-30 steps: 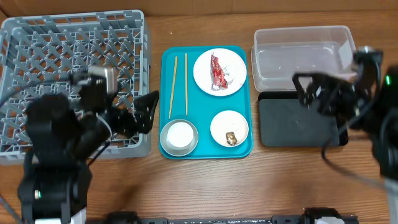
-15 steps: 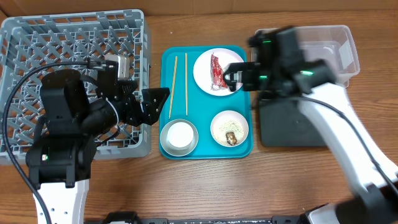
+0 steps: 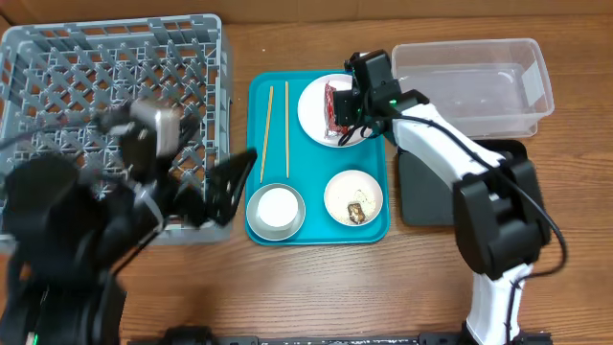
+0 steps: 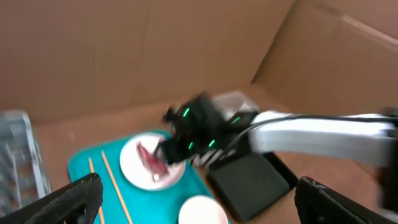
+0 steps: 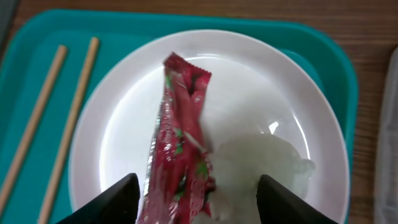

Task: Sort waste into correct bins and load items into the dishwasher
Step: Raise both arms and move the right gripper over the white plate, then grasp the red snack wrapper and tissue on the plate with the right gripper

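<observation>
On the white plate (image 3: 359,101) at the back of the teal tray (image 3: 316,228) lie a red wrapper (image 5: 180,130) and a crumpled white foil piece (image 5: 258,165). My right gripper (image 5: 199,205) is low over the plate, its jaws open and straddling both pieces; a thin gap shows beside the wrapper. My left gripper (image 3: 230,182) hovers open and empty by the grey dish rack (image 3: 115,57), left of the tray. A small bowl (image 3: 352,196) holds rice grains and a brown lump. A white cup (image 3: 276,211) stands at the tray's front left.
Two wooden chopsticks (image 3: 286,129) lie along the tray's left side. The clear tub (image 3: 474,81) stands at the back right, with the black tray (image 3: 431,196) in front of it. My right arm reaches across the tub's near left corner.
My right arm swung left from above the black tray and came down onto the plate, its jaws narrowing around the wrapper. The left arm shifted a little beside the rack.
</observation>
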### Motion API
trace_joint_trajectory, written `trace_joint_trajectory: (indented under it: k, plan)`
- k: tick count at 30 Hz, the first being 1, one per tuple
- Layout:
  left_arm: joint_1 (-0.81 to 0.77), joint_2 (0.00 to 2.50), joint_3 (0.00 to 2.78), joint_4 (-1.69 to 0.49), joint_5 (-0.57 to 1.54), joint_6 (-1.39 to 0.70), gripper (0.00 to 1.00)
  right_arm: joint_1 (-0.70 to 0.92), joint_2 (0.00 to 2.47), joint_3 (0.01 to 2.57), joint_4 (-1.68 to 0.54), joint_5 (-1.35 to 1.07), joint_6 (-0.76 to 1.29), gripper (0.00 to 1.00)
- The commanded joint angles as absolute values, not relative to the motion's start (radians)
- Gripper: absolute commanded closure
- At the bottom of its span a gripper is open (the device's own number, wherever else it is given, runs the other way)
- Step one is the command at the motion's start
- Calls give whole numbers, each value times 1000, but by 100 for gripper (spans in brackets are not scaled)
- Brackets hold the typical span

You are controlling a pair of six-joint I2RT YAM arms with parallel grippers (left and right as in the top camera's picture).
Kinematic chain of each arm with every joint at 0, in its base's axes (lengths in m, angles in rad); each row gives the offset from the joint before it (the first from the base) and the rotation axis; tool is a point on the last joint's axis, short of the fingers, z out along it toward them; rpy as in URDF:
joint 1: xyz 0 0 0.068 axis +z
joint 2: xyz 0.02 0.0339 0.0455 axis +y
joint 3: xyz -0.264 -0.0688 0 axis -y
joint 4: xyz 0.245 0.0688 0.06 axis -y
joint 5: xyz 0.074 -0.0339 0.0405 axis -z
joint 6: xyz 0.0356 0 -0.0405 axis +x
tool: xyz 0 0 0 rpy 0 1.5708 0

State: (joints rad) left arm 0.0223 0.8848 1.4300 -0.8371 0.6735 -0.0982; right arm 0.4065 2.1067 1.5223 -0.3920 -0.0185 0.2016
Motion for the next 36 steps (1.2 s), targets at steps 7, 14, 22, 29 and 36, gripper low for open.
trace_joint_trajectory:
  k: [7,14,22,29,36]
  plan:
    - [32,829,1449,-905,674,-67,0,402,2186,1539,-371,115,189,45]
    - [32,831,1448,-915,674,-67,0,402,2188,1539,-383,115,189,69]
    - [32,831,1448,-931,681,-67,0,404,2188,1540,-419,112,189,46]
    - [32,831,1448,-939,681,-67,0,402,2160,1540,-440,111,188,39]
    - [32,831,1448,-943,680,-67,0,403,2056,1540,-448,46,178,37]
